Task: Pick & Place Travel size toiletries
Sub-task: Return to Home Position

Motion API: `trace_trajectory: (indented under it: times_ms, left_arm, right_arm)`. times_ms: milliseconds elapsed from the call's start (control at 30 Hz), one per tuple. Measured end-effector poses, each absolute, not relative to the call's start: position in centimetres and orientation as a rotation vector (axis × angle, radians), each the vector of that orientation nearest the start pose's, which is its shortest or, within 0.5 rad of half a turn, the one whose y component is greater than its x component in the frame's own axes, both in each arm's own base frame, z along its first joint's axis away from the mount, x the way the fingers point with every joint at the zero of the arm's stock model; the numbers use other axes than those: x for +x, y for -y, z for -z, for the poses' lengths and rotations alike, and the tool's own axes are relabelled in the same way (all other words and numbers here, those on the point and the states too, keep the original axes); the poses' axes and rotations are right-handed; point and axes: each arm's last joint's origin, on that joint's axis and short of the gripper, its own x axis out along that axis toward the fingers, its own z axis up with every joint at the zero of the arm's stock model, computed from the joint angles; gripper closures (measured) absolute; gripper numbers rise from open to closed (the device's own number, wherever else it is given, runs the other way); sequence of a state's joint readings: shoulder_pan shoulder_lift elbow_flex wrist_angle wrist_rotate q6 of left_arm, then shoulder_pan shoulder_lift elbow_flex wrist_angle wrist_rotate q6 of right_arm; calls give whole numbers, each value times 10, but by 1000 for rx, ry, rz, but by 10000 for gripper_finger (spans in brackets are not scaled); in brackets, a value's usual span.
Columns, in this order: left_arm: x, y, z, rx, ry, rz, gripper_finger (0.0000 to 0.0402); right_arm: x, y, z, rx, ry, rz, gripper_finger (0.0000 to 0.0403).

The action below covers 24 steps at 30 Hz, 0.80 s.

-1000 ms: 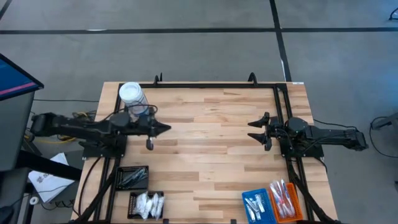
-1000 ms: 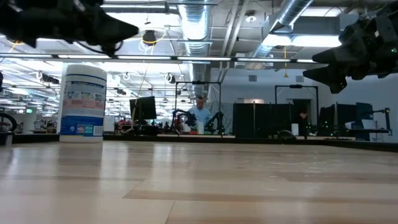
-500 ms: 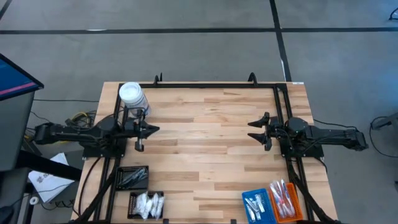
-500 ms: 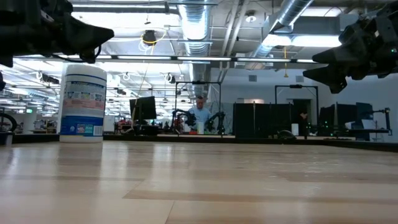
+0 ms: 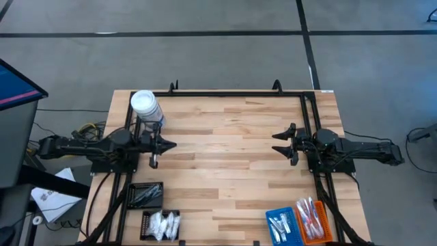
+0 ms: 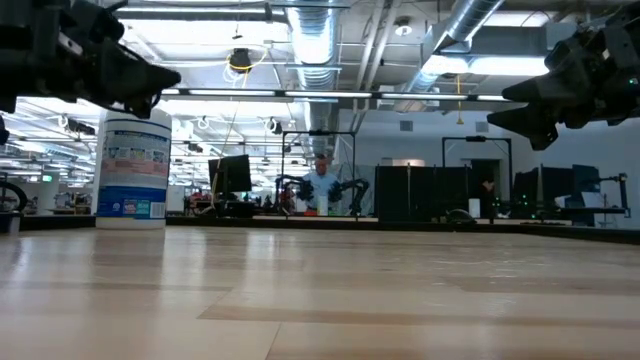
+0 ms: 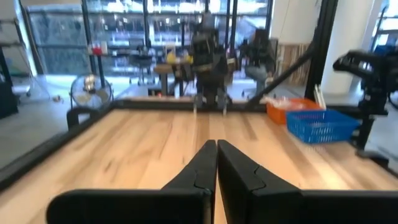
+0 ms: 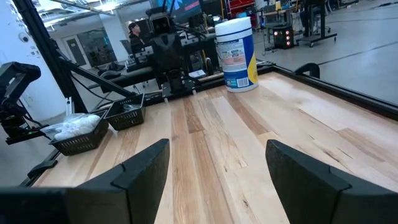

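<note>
Homing seems the step in hand: toiletries (image 5: 161,223) lie in bins (image 5: 145,184) well apart from the jar (image 5: 144,104), left gripper (image 5: 173,144) just beside it with fingers together, right gripper (image 5: 275,144) far across from it, fingers apart; the next move likely needs only settling.

Big white-lidded jar (image 5: 145,104) stands upright near the wooden table's (image 5: 225,157) back left corner. Someone in blue (image 6: 322,185) shows way behind it.

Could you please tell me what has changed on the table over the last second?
The left gripper, shut with nothing in it, has drawn back toward its own base and now sits beside the white-lidded jar. The right gripper stayed open where it was. The jar and the filled bins did not move.
</note>
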<state>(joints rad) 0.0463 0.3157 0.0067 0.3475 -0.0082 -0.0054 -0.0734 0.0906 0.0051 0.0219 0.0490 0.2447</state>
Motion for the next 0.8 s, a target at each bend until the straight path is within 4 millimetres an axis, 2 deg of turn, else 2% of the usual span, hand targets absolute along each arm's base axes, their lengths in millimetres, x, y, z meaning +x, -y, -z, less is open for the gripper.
trace_trajectory:
  times_ms: [800]
  left_arm:
    - [122, -6, -147, -10, -213, -51, 394]
  right_arm:
    - [102, 9, -160, 245, -48, 130, 143]
